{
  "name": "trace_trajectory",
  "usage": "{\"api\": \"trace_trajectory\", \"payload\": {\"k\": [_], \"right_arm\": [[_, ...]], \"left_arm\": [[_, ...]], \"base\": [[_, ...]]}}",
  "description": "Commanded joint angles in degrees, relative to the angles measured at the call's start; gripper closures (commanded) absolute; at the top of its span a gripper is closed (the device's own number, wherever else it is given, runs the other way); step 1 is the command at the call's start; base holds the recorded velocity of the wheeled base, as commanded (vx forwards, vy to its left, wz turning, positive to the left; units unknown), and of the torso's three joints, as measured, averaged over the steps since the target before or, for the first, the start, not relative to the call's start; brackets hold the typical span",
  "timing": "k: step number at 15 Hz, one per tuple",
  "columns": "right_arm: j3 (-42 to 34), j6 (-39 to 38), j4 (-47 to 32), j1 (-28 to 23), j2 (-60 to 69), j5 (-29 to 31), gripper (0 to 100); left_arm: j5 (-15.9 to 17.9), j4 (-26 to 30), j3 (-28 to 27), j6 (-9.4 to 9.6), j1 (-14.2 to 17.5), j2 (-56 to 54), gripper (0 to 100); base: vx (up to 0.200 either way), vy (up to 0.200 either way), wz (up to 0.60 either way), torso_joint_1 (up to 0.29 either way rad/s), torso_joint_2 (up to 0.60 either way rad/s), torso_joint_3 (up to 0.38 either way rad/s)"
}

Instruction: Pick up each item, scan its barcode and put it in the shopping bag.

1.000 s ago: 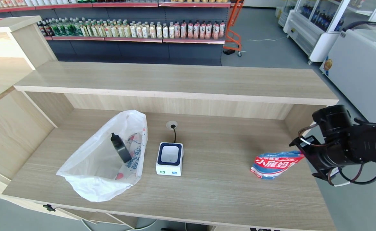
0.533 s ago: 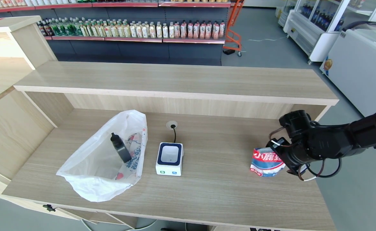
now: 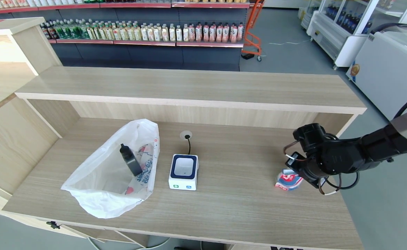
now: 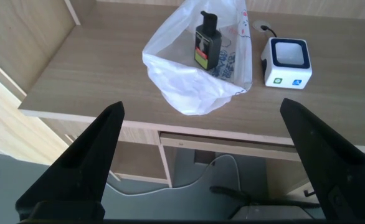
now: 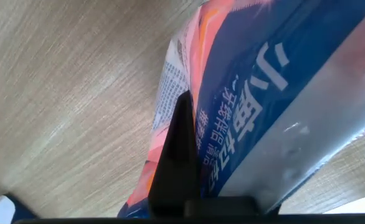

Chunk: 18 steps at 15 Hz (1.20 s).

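The pale wood-grain counter (image 3: 231, 208) looks matt and smooth. The thin white plastic shopping bag (image 3: 96, 189) is crinkled, half see-through — the red, blue and white snack pouch (image 5: 282, 93) is glossy film.

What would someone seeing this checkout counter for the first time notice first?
The black right gripper over the red, white and blue snack pouch at the right side of the counter draws the eye first. Then the white shopping bag on the left, open with a black bottle inside, and the white scanner beside it, mid-counter.
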<state>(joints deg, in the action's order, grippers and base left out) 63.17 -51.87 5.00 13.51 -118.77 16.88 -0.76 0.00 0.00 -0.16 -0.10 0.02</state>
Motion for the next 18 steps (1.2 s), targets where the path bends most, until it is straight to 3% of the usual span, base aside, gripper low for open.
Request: {"api": "trace_trajectory", "payload": {"k": [1, 3, 6, 8, 11, 13, 18], "right_arm": [[-1.91, 2.48, 1.33, 1.52, 1.7, 0.78, 100], [-4.37, 7.93, 6.87, 1.61, 7.5, -0.71, 100], [-15.97, 23.57, 14.95, 1.52, 24.38, -14.86, 100], [-20.72, 28.05, 16.97, 0.73, 32.73, -23.56, 100], [-23.53, 33.06, 16.54, -4.19, 45.3, -56.08, 100], [-23.71, 32.54, 15.66, -4.98, 46.79, -68.21, 100], [-25.29, 32.97, 15.74, -6.3, 47.05, -81.04, 100]], "left_arm": [[-0.04, 0.0, 0.0, -0.02, 0.01, -0.02, 0], [-0.04, 0.0, 0.0, -0.02, 0.01, -0.02, 0], [-0.04, 0.0, 0.0, -0.02, 0.01, -0.02, 0], [-0.04, 0.0, 0.0, -0.02, 0.01, -0.02, 0], [-0.04, 0.0, 0.0, -0.02, 0.01, -0.02, 0], [-0.04, 0.0, 0.0, -0.02, 0.01, -0.02, 0], [-0.04, 0.0, 0.0, -0.02, 0.01, -0.02, 0]], "base": [[0.0, 0.0, 0.0, 0.0, 0.0, 0.0], [0.0, 0.0, 0.0, 0.0, 0.0, 0.0], [0.0, 0.0, 0.0, 0.0, 0.0, 0.0], [0.0, 0.0, 0.0, 0.0, 0.0, 0.0], [0.0, 0.0, 0.0, 0.0, 0.0, 0.0], [0.0, 0.0, 0.0, 0.0, 0.0, 0.0], [0.0, 0.0, 0.0, 0.0, 0.0, 0.0]]}}
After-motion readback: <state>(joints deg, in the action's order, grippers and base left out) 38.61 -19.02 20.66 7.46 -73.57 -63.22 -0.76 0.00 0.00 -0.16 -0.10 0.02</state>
